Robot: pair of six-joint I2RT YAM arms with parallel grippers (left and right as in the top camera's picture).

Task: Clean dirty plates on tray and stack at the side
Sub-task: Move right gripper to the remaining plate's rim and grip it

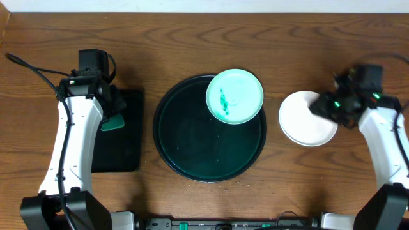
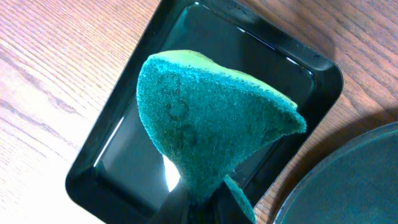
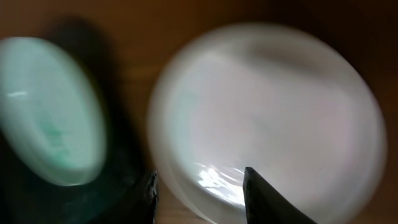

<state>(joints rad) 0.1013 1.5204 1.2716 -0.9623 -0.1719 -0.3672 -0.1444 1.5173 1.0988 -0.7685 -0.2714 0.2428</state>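
A mint-green plate (image 1: 234, 96) with a teal smear lies on the upper right part of the round dark tray (image 1: 185, 144). It also shows blurred at the left of the right wrist view (image 3: 50, 112). White clean plates (image 1: 305, 120) are stacked on the table to the right of the tray, large in the right wrist view (image 3: 273, 118). My right gripper (image 1: 329, 105) (image 3: 199, 190) is open and empty above the stack's right edge. My left gripper (image 1: 110, 121) (image 2: 202, 208) is shut on a teal sponge (image 2: 205, 118) above the black rectangular tray.
The black rectangular tray (image 1: 121, 144) (image 2: 124, 143) lies left of the round tray. The round tray's rim shows at the right edge of the left wrist view (image 2: 354, 180). Cables run along the table's left side (image 1: 38, 73).
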